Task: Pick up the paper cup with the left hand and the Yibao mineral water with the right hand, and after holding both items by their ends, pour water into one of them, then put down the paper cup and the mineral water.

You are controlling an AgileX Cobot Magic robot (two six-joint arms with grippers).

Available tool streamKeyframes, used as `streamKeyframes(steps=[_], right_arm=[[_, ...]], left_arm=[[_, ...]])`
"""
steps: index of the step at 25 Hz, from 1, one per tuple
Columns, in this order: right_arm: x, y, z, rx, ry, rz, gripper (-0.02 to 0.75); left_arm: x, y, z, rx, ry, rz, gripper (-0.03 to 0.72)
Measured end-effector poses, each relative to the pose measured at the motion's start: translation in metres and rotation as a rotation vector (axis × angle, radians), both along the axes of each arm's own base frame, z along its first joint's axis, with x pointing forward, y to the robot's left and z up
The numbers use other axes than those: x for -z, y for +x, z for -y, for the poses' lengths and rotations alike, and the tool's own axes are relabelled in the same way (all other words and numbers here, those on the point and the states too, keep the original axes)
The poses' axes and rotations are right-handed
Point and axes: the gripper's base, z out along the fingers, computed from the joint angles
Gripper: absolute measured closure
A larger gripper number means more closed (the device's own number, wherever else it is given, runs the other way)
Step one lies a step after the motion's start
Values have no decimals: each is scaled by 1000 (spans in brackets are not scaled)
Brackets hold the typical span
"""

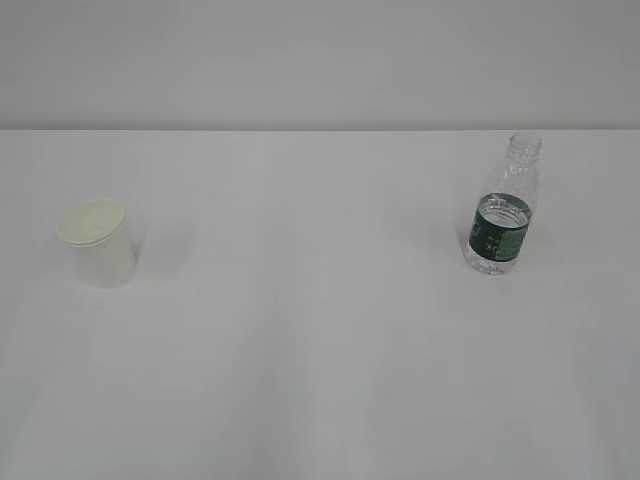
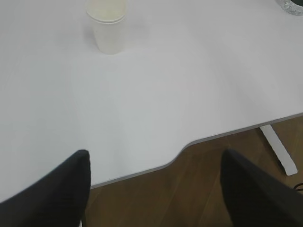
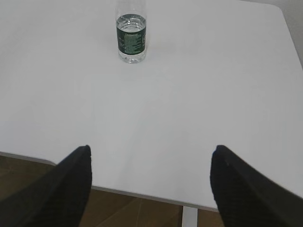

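The white paper cup (image 1: 98, 241) stands upright on the left of the white table; it also shows at the top of the left wrist view (image 2: 108, 26). The Yibao mineral water bottle (image 1: 503, 208), clear, capless, with a dark green label, stands upright on the right; it shows at the top of the right wrist view (image 3: 131, 35). My left gripper (image 2: 155, 158) is open and empty, back over the table's near edge, far from the cup. My right gripper (image 3: 150, 153) is open and empty, near the table's front edge, far from the bottle. Neither gripper shows in the exterior view.
The white table (image 1: 320, 350) runs to a grey wall at the back. Its curved front edge (image 2: 189, 142) and brown floor show in the left wrist view, with a white table leg (image 2: 279, 149). The bottle's base shows at the top right corner (image 2: 292, 5).
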Motion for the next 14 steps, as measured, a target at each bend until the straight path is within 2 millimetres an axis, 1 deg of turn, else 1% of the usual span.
streamKeyframes(steps=[14], right_arm=[[0, 0, 0, 0, 0, 2, 146]], left_arm=[[0, 0, 0, 0, 0, 0, 95]])
